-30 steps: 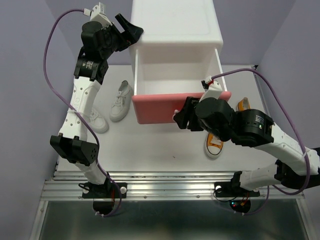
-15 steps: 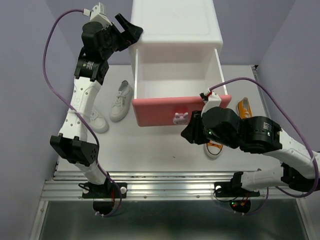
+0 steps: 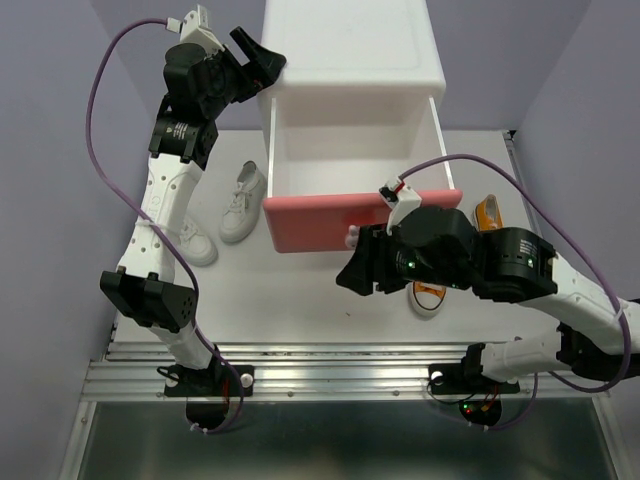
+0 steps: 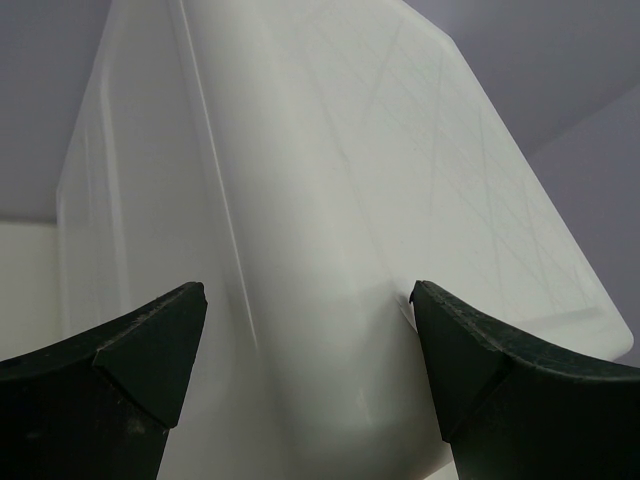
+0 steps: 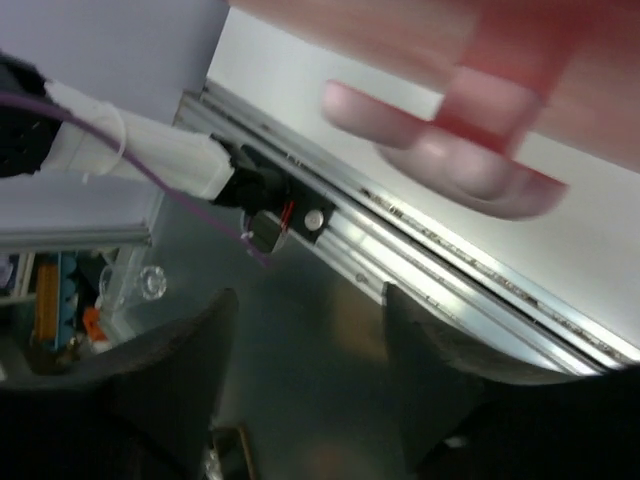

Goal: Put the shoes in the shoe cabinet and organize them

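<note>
Overhead and close left-wrist views, both on shoe cabinet (image 3: 350, 60)

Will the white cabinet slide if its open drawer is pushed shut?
Likely light: the cabinet looks thin plastic, its drawer looks empty, so it may slide. The left gripper straddles its corner, perhaps steadying it.

Left arm (image 3: 163, 197), right arm (image 3: 575, 300): white link shells, black joint housings, purple cable (image 3: 90, 115) looping along each; fingers (image 4: 120, 370) dark, wedge-shaped

Orange shoes (image 3: 428, 294) — mostly hidden behind right arm (image 3: 512, 262).
</note>
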Available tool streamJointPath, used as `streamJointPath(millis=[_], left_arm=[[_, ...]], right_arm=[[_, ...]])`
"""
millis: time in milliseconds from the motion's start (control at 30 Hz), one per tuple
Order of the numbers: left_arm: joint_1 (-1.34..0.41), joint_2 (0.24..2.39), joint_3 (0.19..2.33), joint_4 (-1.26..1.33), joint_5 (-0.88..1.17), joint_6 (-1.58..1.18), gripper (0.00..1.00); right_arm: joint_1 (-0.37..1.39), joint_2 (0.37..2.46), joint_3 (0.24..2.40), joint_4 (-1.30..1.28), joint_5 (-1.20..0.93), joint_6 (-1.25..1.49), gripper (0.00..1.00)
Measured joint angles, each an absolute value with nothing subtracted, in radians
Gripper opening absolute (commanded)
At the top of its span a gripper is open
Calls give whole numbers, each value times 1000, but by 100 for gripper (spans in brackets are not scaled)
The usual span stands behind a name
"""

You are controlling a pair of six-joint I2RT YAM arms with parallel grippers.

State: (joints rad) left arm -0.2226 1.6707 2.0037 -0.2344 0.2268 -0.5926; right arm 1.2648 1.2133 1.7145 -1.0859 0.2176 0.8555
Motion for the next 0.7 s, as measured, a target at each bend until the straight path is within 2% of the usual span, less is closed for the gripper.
streamJointPath(millis=[200, 467, 567, 700], left_arm=[[-223, 1671, 2003, -234, 227, -593, 93], [-223, 1665, 1996, -233, 226, -596, 93], [-223, 1666, 1996, -233, 226, -599, 93], [-223, 1667, 2000, -236, 226, -601, 93]], right_arm=[[1265, 1314, 1860, -1095, 98, 788, 100], [1265, 1466, 2213, -1067, 48, 645, 100], [1265, 1510, 2306, -1045, 110, 577, 100], [1265, 1543, 2354, -964, 315, 452, 100]])
